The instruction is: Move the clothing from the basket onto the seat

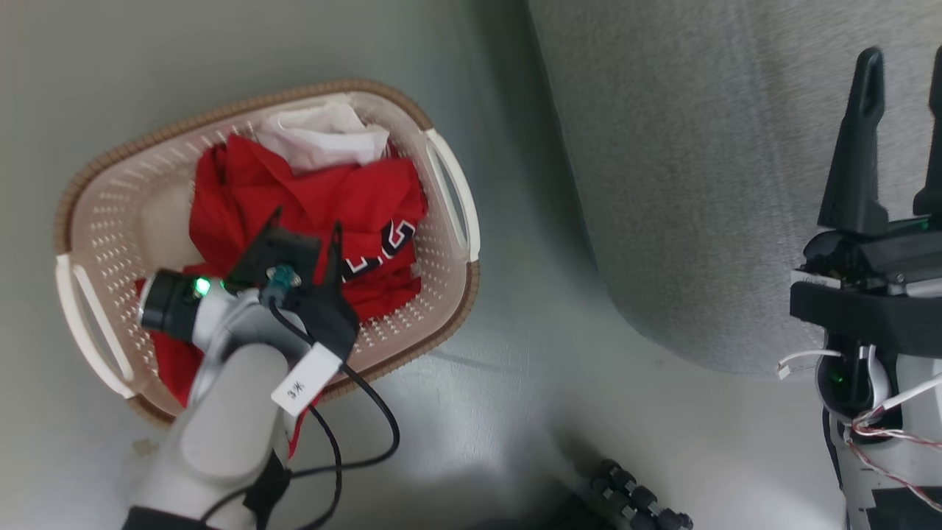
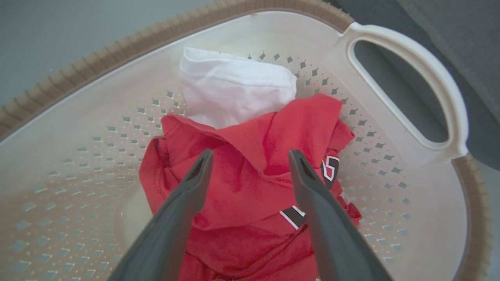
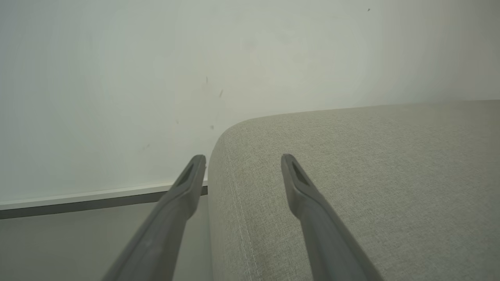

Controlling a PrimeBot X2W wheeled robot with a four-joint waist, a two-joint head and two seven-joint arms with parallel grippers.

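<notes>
In the head view the basket (image 1: 125, 221) sits at the left of the frame on the pale floor (image 1: 515, 383), tilted, with one white loop handle at its lower left and the other at its right. The clothing (image 1: 309, 184) lies bunched inside it, red with block lettering showing toward the right, and a white garment (image 1: 324, 140) is heaped at the upper edge of the pile. The left gripper (image 1: 307, 217) is over the middle of the red heap with its two fingers spread apart and nothing between them.

The left wrist view has both fingertips over red fabric at frame centre. The lettering is just right of the right-hand finger and the white garment is above. Whether the tips touch the cloth cannot be told.

Right of the basket, apart from it across a strip of floor, the grey seat (image 1: 699, 169) fills the upper right. At the far right edge the right gripper (image 1: 905, 55) points up the frame, spread wide and empty. In its own wrist view the seat's rounded corner lies between the fingers.
</notes>
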